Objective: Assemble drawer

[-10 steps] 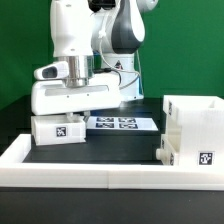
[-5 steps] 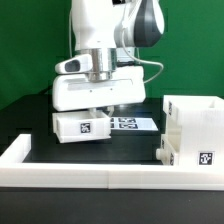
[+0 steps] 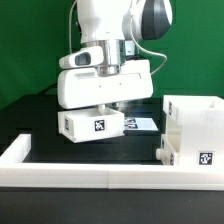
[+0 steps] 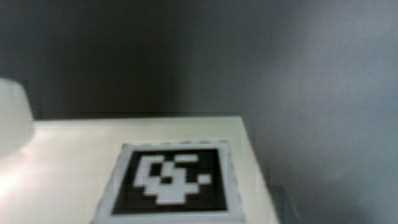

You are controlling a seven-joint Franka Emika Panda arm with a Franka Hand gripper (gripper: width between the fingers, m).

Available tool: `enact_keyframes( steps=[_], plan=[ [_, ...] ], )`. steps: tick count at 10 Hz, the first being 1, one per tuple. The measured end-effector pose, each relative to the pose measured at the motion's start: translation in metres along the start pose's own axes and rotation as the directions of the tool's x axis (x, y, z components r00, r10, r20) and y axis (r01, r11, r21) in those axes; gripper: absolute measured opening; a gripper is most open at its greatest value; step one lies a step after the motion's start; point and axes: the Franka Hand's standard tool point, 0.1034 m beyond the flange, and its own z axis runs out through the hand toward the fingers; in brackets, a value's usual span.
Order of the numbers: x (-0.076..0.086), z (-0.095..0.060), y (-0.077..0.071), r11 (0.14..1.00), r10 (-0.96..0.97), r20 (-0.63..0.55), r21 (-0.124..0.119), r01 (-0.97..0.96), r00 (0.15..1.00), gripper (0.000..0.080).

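Note:
In the exterior view my gripper (image 3: 100, 108) is shut on a small white tray (image 3: 92, 124). It holds the tray slightly tilted, just above the black table, left of centre. The tray's black-and-white tag (image 3: 99, 125) faces the camera. The tall white boxy shell (image 3: 192, 118) stands at the exterior view's right. A lower white part with its own tag (image 3: 205, 158) sits at the shell's left side. The wrist view shows the held tray's white face (image 4: 107, 150) and its tag (image 4: 169, 178) up close. One of my fingertips shows at the wrist view's left edge.
The long low white border rail (image 3: 90, 176) runs along the front and the exterior view's left (image 3: 18, 150). The marker board (image 3: 142, 123) lies on the black table behind the held tray, partly covered by it. A green wall stands behind.
My gripper has carried the small tray toward the exterior view's right, nearer the shell, and raised it a little. The tray now sits tilted. The shell has not moved.

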Motion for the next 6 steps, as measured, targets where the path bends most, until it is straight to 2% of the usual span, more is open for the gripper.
enact_keyframes(
  steps=[3, 4, 5, 6],
  plan=[
    [-0.002, 0.001, 0.003, 0.962, -0.272, 0.011, 0.002, 0.272, 0.962, 0.0042],
    [0.002, 0.0, 0.006, 0.93, -0.369, 0.023, 0.02, 0.368, 0.929, 0.0042],
    [0.013, 0.001, 0.01, 0.863, -0.506, 0.028, 0.026, 0.505, 0.862, 0.0042],
    [0.018, 0.001, 0.012, 0.812, -0.583, 0.03, 0.023, 0.583, 0.812, 0.0042]
  ],
)
